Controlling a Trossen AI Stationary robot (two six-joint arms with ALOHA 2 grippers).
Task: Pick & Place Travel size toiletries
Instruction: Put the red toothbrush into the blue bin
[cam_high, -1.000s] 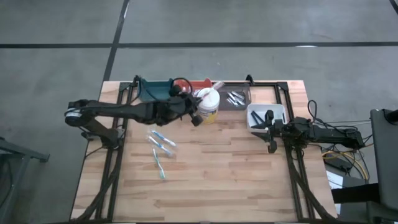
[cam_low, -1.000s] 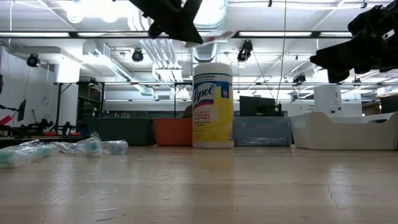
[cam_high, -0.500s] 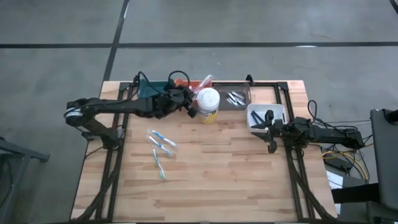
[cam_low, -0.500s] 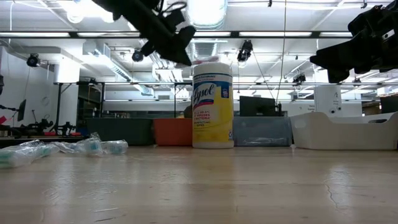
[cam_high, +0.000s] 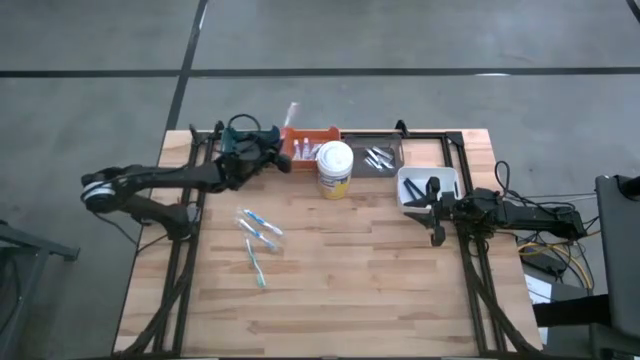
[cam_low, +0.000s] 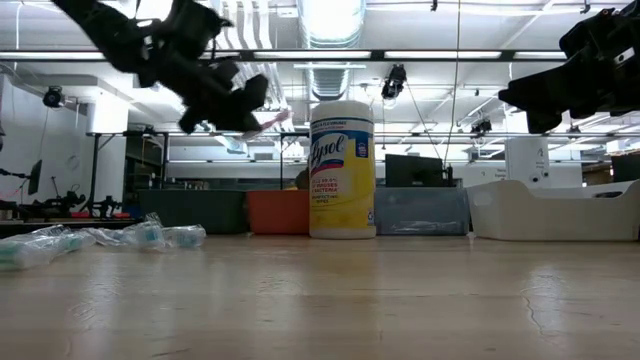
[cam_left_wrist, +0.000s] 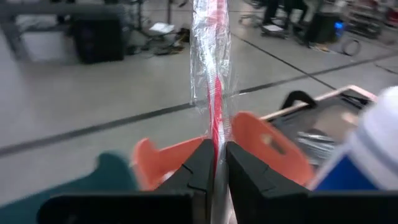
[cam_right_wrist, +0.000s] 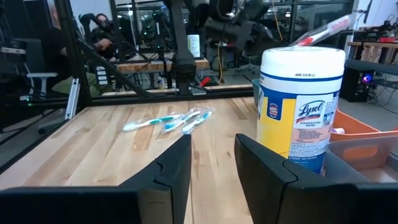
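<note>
We see the left gripper (cam_high: 281, 153) clamped on a wrapped pink toothbrush (cam_left_wrist: 211, 59) raised above the orange bin (cam_high: 312, 133), while the right gripper (cam_high: 432, 210) waits half-open, empty, beside the white bin (cam_high: 450, 180).

Robotics lab or workshop: polished concrete floor (cam_high: 420, 40) with taped lines, exposed ceiling ducts (cam_low: 330, 75) and strip lights, workbenches (cam_right_wrist: 149, 62) crowded with equipment, 1 butcher-block table (cam_high: 340, 270).
</note>
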